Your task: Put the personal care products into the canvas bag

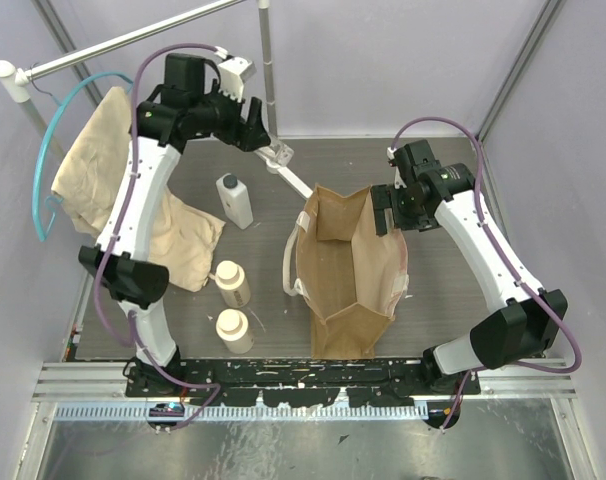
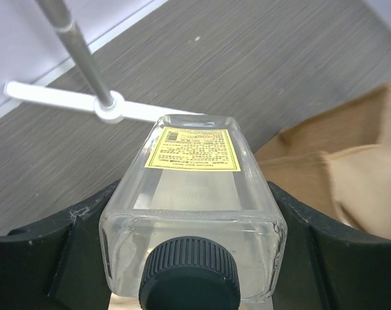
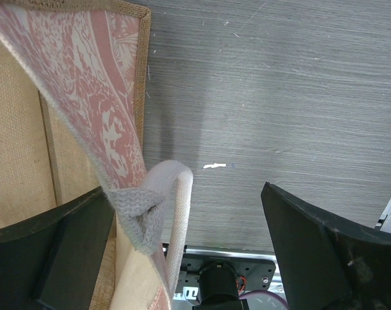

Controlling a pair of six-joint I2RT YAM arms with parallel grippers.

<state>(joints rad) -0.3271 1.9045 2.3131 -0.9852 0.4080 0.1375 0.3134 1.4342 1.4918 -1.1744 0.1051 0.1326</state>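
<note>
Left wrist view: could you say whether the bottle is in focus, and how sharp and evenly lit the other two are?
Left wrist: the bottle has a sharp label, a slightly soft cap, glints on its walls. Right wrist: tabletop grain crisp, bag strap softer. Top external: even light, faint shadows.
</note>
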